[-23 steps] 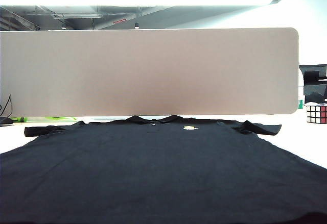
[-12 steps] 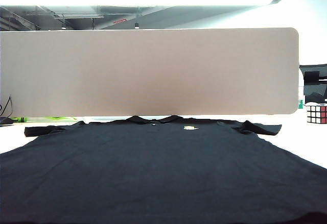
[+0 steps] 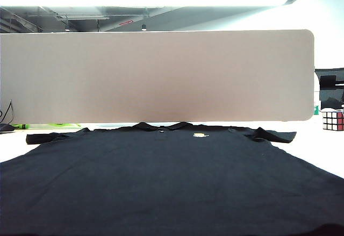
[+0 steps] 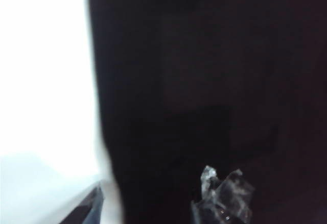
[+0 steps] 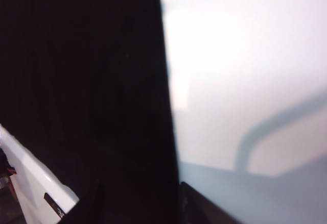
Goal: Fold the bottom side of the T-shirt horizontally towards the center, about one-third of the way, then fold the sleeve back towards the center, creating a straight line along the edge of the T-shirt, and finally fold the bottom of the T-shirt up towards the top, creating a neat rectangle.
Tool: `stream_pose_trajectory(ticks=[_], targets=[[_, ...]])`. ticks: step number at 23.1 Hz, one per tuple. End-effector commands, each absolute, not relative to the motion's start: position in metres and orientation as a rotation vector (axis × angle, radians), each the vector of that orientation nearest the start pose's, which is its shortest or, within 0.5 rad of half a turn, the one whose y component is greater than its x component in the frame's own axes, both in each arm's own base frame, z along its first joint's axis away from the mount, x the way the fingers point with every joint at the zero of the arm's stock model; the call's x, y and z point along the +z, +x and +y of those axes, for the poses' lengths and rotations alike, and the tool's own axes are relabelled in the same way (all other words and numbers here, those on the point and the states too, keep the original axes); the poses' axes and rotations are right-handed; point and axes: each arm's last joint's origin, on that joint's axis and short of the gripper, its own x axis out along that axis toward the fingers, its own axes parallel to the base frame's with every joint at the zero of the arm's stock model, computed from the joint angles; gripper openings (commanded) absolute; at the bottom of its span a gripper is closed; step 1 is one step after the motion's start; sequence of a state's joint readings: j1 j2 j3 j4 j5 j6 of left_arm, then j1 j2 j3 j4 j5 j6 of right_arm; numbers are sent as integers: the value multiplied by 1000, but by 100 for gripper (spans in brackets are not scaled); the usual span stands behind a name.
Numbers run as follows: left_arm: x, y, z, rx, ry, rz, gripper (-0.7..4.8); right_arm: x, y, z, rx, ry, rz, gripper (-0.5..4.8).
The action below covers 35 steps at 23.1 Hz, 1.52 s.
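Observation:
The black T-shirt lies spread flat on the white table, collar far and yellow-green logo on the chest. The bottom of the T-shirt runs along the near edge of the exterior view. Neither gripper shows there. In the left wrist view my left gripper stands open low over the cloth, its fingers either side of a straight cloth edge. In the right wrist view my right gripper is open too, one finger over the black cloth, the other over the bare table.
A tan divider panel stands behind the shirt. A Rubik's cube sits at the far right of the table. A white object shows beside the right gripper. Bare white table lies beyond the shirt's edges.

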<state>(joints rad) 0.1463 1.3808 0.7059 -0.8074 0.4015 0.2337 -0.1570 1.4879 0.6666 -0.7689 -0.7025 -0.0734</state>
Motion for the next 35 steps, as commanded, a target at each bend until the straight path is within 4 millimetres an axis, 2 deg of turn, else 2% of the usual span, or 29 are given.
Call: stream_pose_trajectory(ticks=[1,6,7,8,9,10,14,18,22,27,31,35], targets=[[146,198,12,-381,-195,1464,218,130,201,-14,406,548,1511,203],[133,198,-4,-442,-150,1521,214,129,201,-6,437,533,1540,201],[131,198,-6,-451,-142,1529,206,129,200,-4,446,526,1548,177],[131,199,-8,-448,-147,1537,158,129,200,-3,449,526,1552,88],[130,199,-8,-440,-152,1539,76,130,200,-2,465,532,1549,24],[131,198,-8,-437,-154,1543,-7,131,200,0,523,563,1531,-8],[138,203,-8,-440,-162,1540,-6,135,201,5,663,681,1471,-8],[164,220,-9,-484,-196,1476,-6,146,206,6,703,691,1416,-9],[201,249,-9,-489,-206,1315,-6,188,230,3,715,634,1289,-9],[212,267,-10,-458,-258,1159,-6,231,260,1,704,595,1137,-9],[218,280,-9,-423,-321,1037,-6,239,271,-1,660,581,1068,-9],[224,289,6,-329,-389,939,-6,238,282,-3,579,536,1015,-9]])
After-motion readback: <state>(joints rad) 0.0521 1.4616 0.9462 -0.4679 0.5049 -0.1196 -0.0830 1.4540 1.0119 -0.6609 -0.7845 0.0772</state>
